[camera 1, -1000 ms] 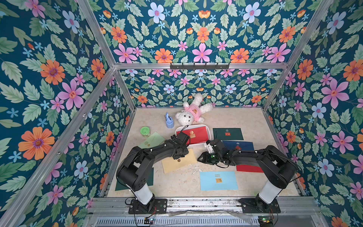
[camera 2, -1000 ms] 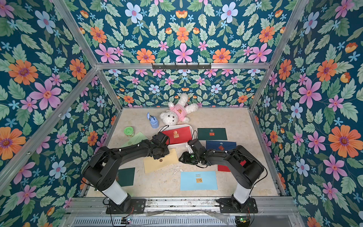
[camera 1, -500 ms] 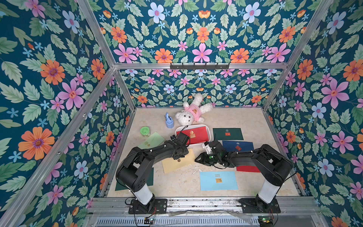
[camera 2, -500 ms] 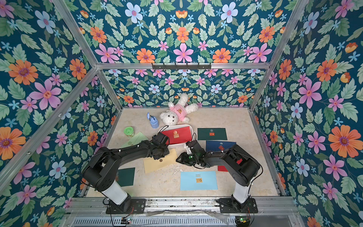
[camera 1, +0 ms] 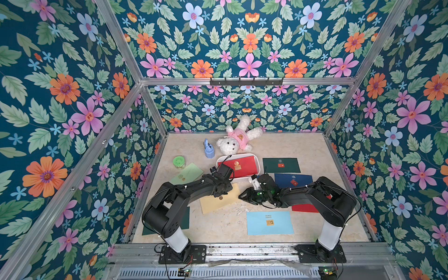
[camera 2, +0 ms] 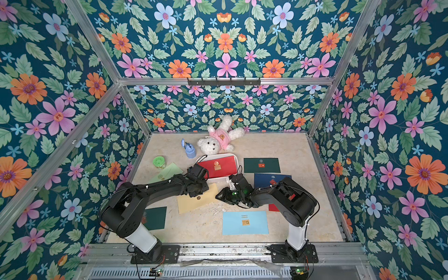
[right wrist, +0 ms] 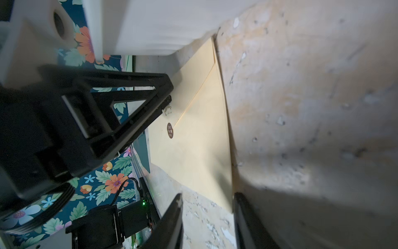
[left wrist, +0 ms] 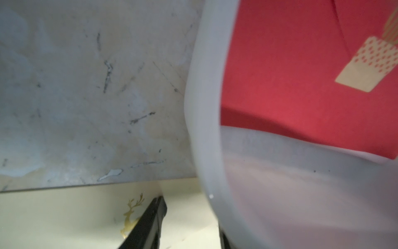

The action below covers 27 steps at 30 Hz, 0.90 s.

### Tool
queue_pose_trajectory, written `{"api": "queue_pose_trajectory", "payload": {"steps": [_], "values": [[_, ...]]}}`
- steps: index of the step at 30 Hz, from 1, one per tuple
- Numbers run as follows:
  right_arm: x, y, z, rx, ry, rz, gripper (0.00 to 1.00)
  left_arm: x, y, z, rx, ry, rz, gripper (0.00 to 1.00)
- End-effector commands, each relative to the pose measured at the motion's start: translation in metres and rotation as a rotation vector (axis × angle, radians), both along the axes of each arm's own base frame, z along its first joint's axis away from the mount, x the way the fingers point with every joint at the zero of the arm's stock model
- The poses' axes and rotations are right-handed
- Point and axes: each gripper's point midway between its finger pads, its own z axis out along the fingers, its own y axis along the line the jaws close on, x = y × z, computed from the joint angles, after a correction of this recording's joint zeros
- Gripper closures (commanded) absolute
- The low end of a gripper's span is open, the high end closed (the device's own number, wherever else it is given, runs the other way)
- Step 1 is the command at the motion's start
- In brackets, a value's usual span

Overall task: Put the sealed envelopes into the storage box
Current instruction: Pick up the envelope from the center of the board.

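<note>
**Yellow envelope next**

We have one red envelope point(camera 1: 242, 164) in the box point(camera 1: 257, 167). Our right claw point(right wrist: 207, 207), partly open and empty, straddles the yellow envelope's point(camera 1: 219, 200) edge on the desk; our left claw point(left wrist: 189, 224) presses it, opening unclear. Next: pinch, lift, carry.

Red envelope point(camera 1: 242, 164) in white storage box point(camera 1: 258, 169), yellow envelope point(camera 1: 218, 201) between both arms, teddy bear point(camera 1: 232, 143) behind.
</note>
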Motion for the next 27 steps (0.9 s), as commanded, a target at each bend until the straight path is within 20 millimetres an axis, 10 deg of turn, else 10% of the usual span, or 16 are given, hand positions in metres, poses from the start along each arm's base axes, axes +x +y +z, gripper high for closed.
{"api": "queue_pose_trajectory", "payload": {"steps": [1, 14, 27], "values": [[0.003, 0.005, 0.006, 0.042, -0.004, -0.018, 0.59, -0.012, -0.001, -0.01, -0.019, 0.062, -0.007, 0.53], [0.006, 0.007, 0.016, 0.074, -0.019, -0.033, 0.93, -0.012, -0.015, 0.003, -0.066, 0.05, -0.077, 0.53], [-0.004, -0.015, 0.025, -0.043, -0.088, -0.005, 1.0, -0.028, -0.023, 0.061, 0.007, 0.013, -0.496, 0.46]]}}
